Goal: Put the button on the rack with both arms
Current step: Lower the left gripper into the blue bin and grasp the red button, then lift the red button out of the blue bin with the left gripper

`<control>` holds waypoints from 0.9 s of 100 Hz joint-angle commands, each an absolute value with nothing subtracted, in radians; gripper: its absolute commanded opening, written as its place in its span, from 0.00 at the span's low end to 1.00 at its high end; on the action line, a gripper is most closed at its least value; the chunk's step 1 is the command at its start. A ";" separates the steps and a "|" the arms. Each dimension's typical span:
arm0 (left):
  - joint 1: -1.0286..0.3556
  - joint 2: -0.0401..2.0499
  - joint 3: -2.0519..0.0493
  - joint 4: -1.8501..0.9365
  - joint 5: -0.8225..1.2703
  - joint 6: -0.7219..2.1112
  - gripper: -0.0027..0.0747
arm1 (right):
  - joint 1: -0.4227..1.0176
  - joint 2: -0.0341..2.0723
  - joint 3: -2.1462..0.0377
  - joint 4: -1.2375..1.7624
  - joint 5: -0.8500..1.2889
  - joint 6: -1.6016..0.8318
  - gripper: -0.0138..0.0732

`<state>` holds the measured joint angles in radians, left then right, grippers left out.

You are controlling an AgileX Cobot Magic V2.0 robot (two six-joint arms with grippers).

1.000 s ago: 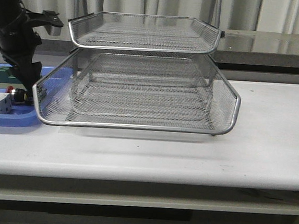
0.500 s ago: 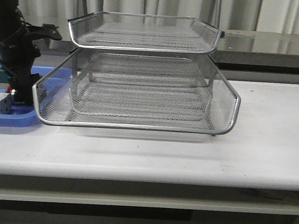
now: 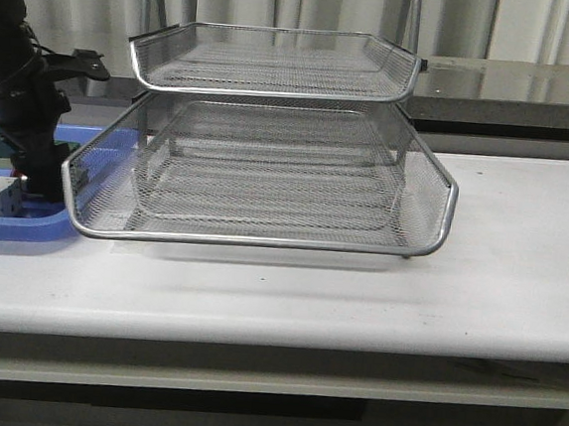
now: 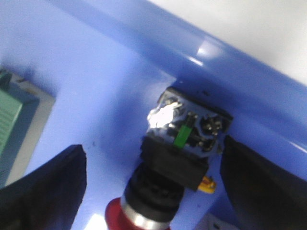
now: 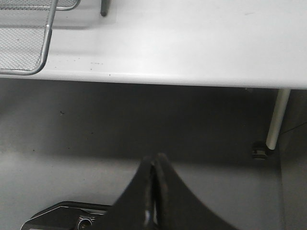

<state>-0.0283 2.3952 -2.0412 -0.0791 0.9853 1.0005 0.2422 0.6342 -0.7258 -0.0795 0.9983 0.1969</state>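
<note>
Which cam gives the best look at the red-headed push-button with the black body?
Left wrist view: the red-headed push-button with the black body fills the frame, lying in the blue plastic tray between the open left gripper fingers. In the front view the left arm hides it. The right wrist view shows white table, floor, a corner of the wire-mesh tray and the right gripper, not the button.

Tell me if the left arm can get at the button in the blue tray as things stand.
Probably yes: the left pincer is open with its fingers on either side of the button in the blue tray, nothing between them.
</note>
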 commanded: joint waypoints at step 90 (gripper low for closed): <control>-0.023 2.357 -2.153 -0.117 1.040 1.006 0.07 | 0.237 0.633 -0.759 -0.095 0.950 0.194 0.08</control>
